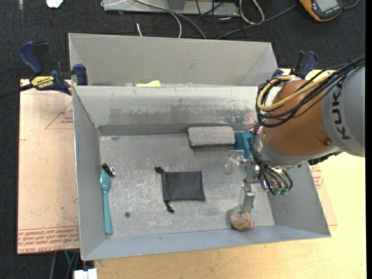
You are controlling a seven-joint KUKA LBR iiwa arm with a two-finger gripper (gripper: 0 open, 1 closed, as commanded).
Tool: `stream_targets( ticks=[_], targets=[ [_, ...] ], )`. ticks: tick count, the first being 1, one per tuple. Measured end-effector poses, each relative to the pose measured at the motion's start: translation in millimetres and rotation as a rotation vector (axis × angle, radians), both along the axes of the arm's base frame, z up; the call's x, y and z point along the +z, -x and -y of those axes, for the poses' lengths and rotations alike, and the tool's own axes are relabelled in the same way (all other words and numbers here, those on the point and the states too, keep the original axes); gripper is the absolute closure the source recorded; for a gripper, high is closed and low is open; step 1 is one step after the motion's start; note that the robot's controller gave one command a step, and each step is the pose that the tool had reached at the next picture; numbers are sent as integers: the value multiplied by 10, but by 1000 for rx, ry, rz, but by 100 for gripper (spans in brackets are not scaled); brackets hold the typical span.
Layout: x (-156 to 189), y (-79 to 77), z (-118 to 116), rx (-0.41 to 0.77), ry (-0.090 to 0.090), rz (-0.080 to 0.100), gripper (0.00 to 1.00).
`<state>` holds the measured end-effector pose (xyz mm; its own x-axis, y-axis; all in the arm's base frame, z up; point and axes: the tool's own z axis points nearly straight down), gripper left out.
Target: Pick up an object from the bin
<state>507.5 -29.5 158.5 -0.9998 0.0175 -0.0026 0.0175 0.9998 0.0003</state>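
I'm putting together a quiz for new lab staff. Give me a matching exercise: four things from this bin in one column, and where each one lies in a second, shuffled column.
Things
1. teal spoon
2. black pouch
3. grey block
4. brownish lump

Places
A. against the far wall
B. by the front wall, right under the gripper
C. middle of the floor
D. left side of the floor

Pairs: 1-D, 2-C, 3-A, 4-B

Arm (pixel 302 121) from the right, gripper (pixel 247 209) low and vertical
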Motion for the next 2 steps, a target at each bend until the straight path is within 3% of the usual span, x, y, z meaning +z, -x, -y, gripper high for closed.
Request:
stream_targets(
  ticks=[1,2],
  targets=[
    [-177,114,-249,18,-2,3,0],
    [-548,-408,-334,-83,-2,7,0]
  ],
)
